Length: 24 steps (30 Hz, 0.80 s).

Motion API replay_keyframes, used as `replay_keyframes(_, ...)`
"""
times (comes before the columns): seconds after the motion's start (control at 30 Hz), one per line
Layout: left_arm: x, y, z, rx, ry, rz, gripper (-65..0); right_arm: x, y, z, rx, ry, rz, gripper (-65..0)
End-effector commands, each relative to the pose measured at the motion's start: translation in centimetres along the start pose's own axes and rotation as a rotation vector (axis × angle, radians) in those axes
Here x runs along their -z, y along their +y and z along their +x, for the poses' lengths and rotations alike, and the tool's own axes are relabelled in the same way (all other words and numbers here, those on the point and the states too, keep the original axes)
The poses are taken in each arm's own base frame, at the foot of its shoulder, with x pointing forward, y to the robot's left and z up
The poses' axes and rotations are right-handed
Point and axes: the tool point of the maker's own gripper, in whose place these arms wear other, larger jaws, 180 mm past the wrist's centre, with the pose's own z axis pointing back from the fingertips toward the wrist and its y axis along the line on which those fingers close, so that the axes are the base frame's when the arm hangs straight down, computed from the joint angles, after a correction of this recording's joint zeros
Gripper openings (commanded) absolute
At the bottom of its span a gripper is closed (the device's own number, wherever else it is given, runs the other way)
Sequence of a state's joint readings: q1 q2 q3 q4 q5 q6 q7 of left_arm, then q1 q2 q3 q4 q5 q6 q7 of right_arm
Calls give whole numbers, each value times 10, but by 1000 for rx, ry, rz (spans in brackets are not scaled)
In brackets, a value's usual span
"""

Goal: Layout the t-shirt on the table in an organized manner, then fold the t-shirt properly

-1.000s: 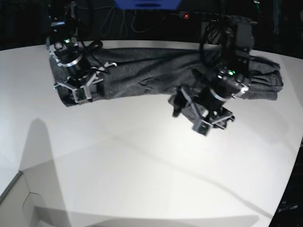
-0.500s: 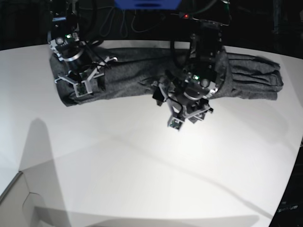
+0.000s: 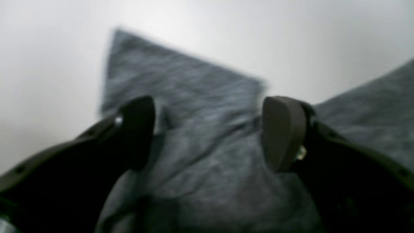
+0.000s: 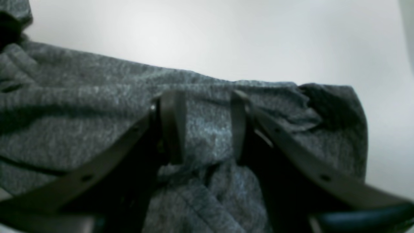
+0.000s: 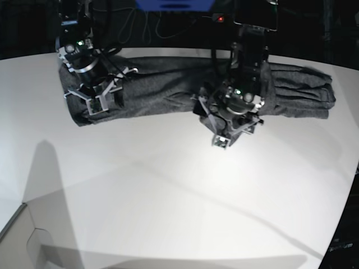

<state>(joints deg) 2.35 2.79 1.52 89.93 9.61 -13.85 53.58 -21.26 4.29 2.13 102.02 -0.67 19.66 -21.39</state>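
The dark-grey t-shirt [image 5: 162, 84] lies folded into a long band across the far side of the white table [image 5: 168, 196]. My left gripper [image 5: 224, 133] hangs over the band's middle near its front edge. In the left wrist view that gripper [image 3: 210, 132] is wide open, with t-shirt [image 3: 181, 74] cloth below it and nothing gripped. My right gripper [image 5: 95, 103] hovers above the band's left end. Seen from the right wrist, its jaws [image 4: 205, 126] stand partly apart above the t-shirt [image 4: 81, 106] fabric. They do not pinch it.
Cables [image 5: 146, 28], a blue object [image 5: 174, 4] and a red light [image 5: 220, 18] sit in the dark behind the table. The table's curved edge runs down the right side [image 5: 349, 185]. A pale surface shows past the front-left corner [image 5: 22, 241].
My left arm has swung from the band's right part to its middle, still wide open. My right gripper shifted slightly toward the far side at the left end. The shirt has not visibly moved.
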Motion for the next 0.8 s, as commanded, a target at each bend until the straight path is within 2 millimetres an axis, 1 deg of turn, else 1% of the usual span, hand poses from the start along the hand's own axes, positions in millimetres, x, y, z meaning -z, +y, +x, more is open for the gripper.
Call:
replay_keyframes(0.0, -3, 1, 14, -11, -40, 4, -154, -2, -1, 13, -3, -51, 4, -412)
replay_keyframes(0.07, -3, 7, 12, -25, -37, 15, -154, -2, -1, 13, -3, -51, 4, -412)
replay_keyframes(0.17, -3, 7, 13, -28, -38, 13, -155, -2, -1, 13, -3, -51, 4, -412)
replay_keyframes(0.23, -3, 8, 18, -30, -49, 15, -156, -2, 0, 14, -3, -51, 5, -412)
replay_keyframes(0.37, -3, 7, 20, -30, -53, 13, -158, -1, 0, 14, -3, -51, 7, -412)
replay_keyframes(0.43, -4, 8, 26, -28, -63, 15, -195, -2, 0, 14, -3, -51, 5, -412)
replay_keyframes(0.5, -4, 10, 30, -28, -70, 19, -266, -2, 0, 13, -3, -49, 5, -412)
replay_keyframes(0.53, -2, 9, 27, -29, -62, 15, -301, -2, 0, 13, -3, -49, 5, -412)
replay_keyframes(0.57, 0, 8, 24, -28, -53, 11, -322, -2, 0, 12, -2, -48, 6, -412)
replay_keyframes(0.67, 4, 6, 29, -44, -52, -10, -325, -4, 0, 8, -1, -40, 6, -412)
replay_keyframes(0.77, 10, 2, 22, -60, -34, -35, -326, -4, 0, 8, -1, -40, 6, -412)
